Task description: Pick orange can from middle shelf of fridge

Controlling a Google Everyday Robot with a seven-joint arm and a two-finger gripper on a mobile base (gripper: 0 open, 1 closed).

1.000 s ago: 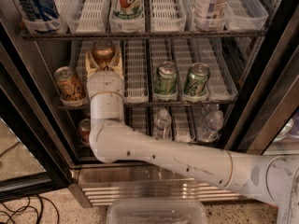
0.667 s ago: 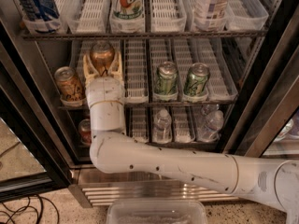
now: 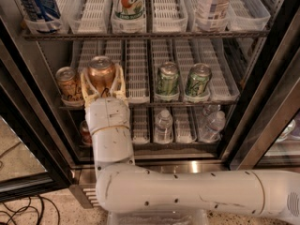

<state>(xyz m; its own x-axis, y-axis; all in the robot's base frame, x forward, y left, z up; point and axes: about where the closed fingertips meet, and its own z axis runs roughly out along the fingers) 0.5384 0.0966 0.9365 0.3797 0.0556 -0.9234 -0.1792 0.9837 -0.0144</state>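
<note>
In the camera view, the fridge (image 3: 262, 102) stands open. My gripper (image 3: 102, 78) reaches into the left part of the middle shelf (image 3: 187, 104). Its cream fingers (image 3: 86, 87) close on both sides of an orange can (image 3: 102, 69) with a silver top. The can stands upright at the front of its white lane tray. A second orange can (image 3: 68, 82) stands one lane to the left, apart from the gripper. My white arm rises from the bottom right and hides the trays below the can.
Two green-and-silver cans (image 3: 168, 78) (image 3: 198, 80) stand to the right on the same shelf. Clear water bottles (image 3: 163, 124) sit on the lower shelf, with a reddish can (image 3: 85, 132) left of my arm. Tall drinks (image 3: 127, 1) stand on the top shelf. Cables (image 3: 18, 210) lie on the floor at left.
The fingers closed around the orange can, and the can has come forward along its lane toward the shelf front. The other cans have not moved.
</note>
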